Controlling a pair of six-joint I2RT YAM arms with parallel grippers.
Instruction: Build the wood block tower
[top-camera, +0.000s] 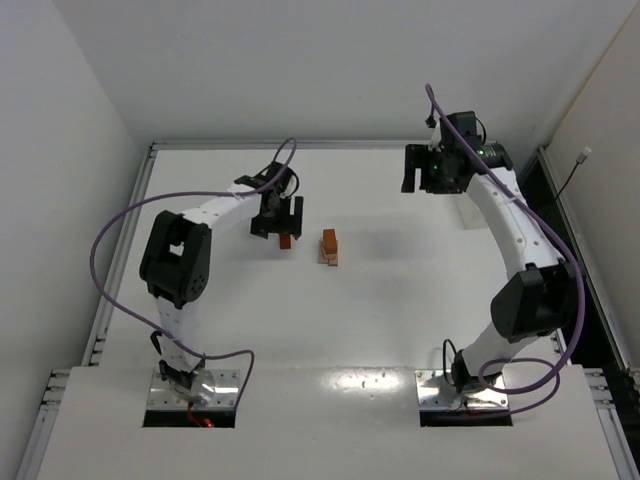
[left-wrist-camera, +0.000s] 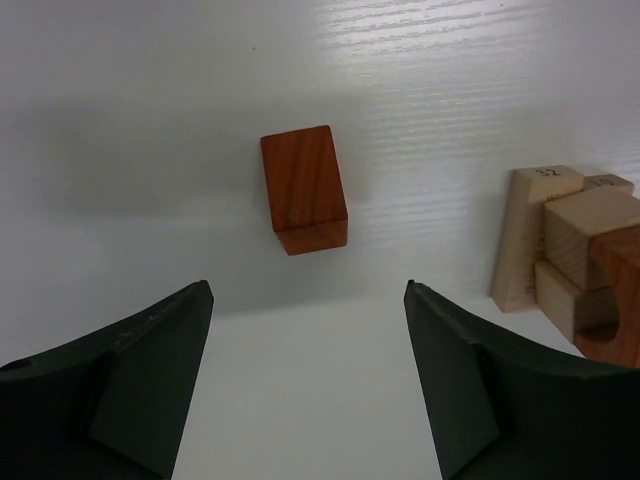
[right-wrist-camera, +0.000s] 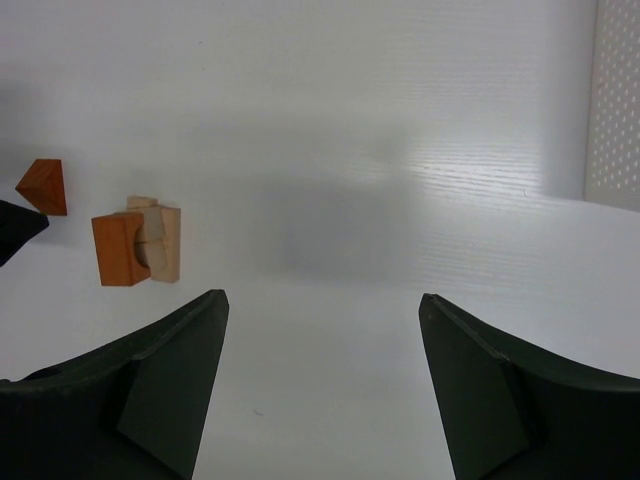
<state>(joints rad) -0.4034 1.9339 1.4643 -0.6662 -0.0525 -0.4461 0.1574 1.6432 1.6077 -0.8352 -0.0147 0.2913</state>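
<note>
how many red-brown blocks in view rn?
2. A loose red-brown block lies just ahead of the left gripper. A second red-brown block sits on the pale stack to its right. The stack may hide more.

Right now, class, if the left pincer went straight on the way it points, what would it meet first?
Most likely the lone reddish-brown block on the table ahead of the open left pincer; the partial tower sits off to the side.
</note>
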